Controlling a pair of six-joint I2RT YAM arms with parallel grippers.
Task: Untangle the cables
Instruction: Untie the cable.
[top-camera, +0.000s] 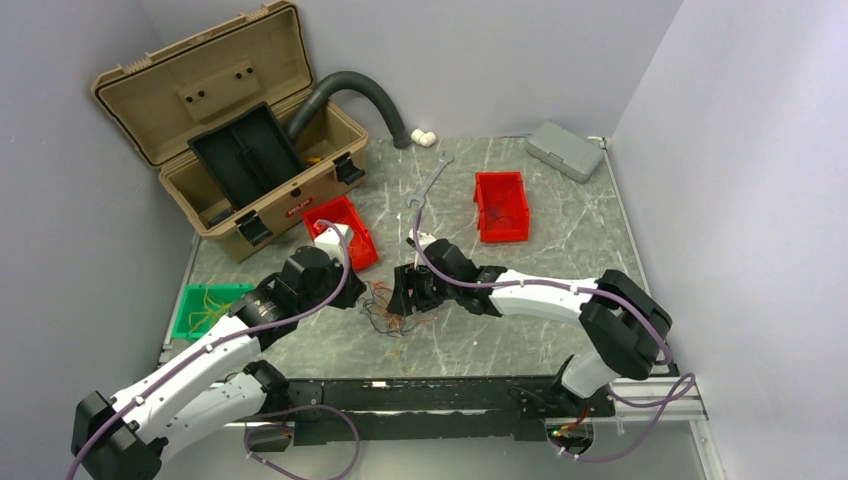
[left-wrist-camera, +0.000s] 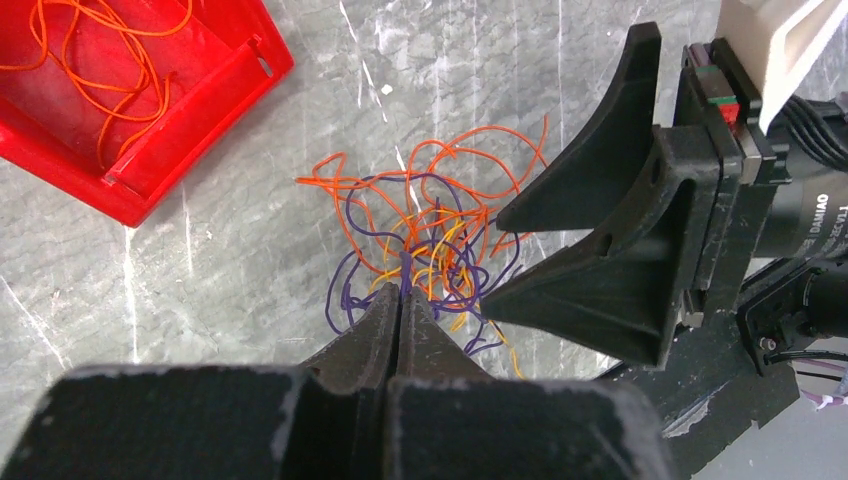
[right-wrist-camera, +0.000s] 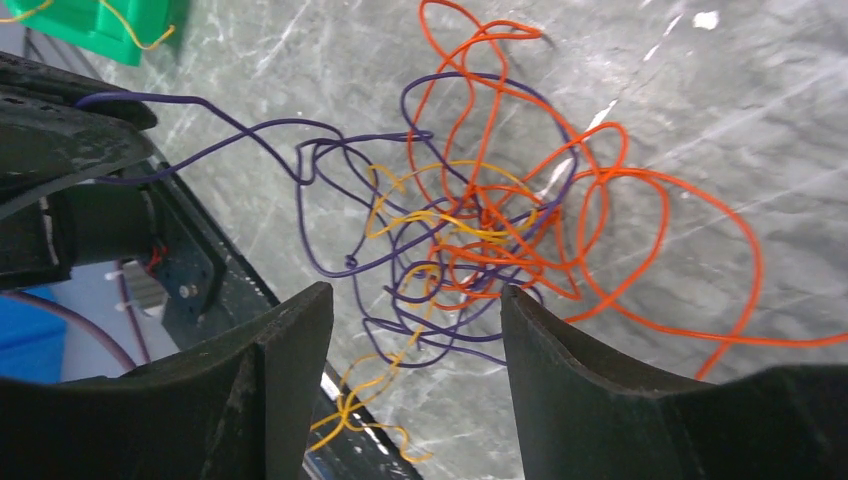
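1. The left gripper (left-wrist-camera: 400, 297) is pinched tight at the left edge of the cables (left-wrist-camera: 430, 225), with a purple strand running into its tips.
2. The right gripper (right-wrist-camera: 415, 300) is spread wide, its fingers flanking the tangle and gripping nothing.
3. The cables lie on the grey table (left-wrist-camera: 250, 260) between both grippers, near a red bin (left-wrist-camera: 200, 125).
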